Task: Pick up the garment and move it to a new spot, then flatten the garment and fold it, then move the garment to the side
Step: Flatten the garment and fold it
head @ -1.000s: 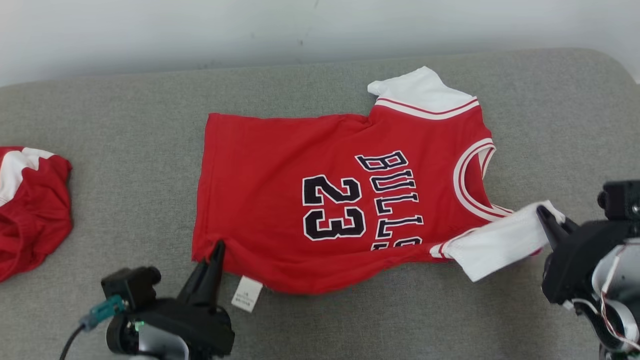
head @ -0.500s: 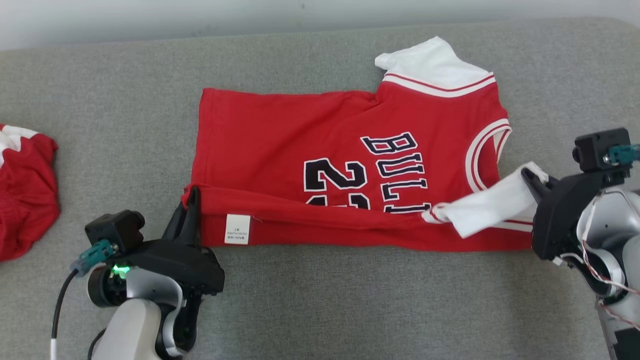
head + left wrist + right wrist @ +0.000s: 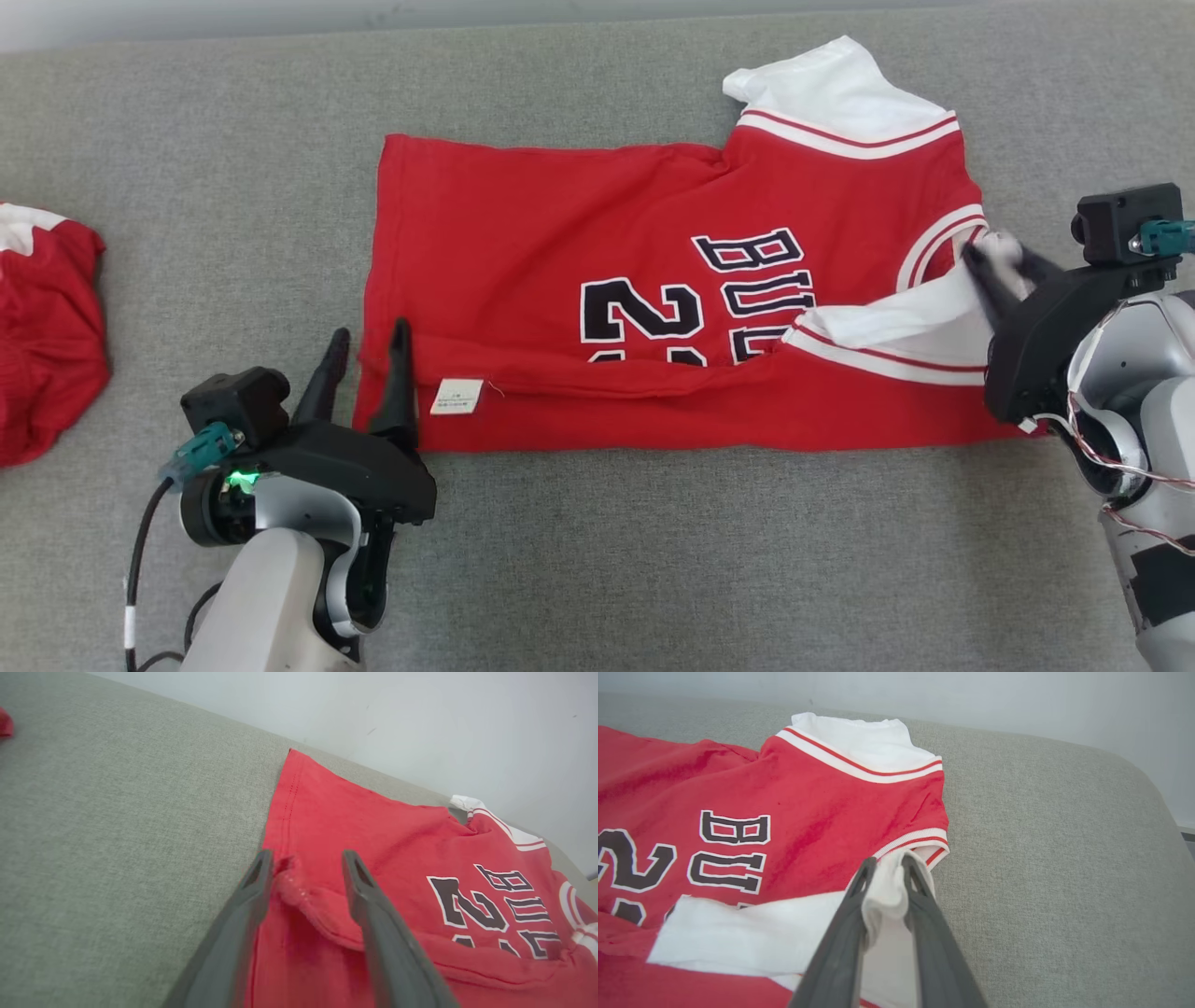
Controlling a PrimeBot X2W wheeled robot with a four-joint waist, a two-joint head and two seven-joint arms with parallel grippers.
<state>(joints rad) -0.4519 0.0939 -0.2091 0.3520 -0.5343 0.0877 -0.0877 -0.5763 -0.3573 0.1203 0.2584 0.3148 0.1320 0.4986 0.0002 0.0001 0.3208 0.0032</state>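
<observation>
- the garment (image 3: 653,243), a red jersey with white sleeves and dark lettering, lies across the middle of the grey fabric-covered counter (image 3: 653,560), neck toward the robot's right.
- its near long edge is folded over onto the front, covering the lower part of the number; a small white label (image 3: 456,396) shows on that flap near the hem.
- the left pincer (image 3: 371,331) is open at the hem end of the fold. in the left wrist view its fingers (image 3: 243,905) stand apart on either side of the turned-over hem corner, not pinching it.
- the right pincer (image 3: 997,254) is at the neck end, where the near white sleeve (image 3: 896,322) lies over the red front.
- in the right wrist view white sleeve cloth is bunched between the right pincer's (image 3: 889,859) fingers, which are slightly parted (i cannot tell whether they are gripping it).
- the far white sleeve (image 3: 831,89) lies flat beyond the shoulder.
- a second red and white garment (image 3: 47,345) sits crumpled at the counter's left edge, well apart from the jersey.
</observation>
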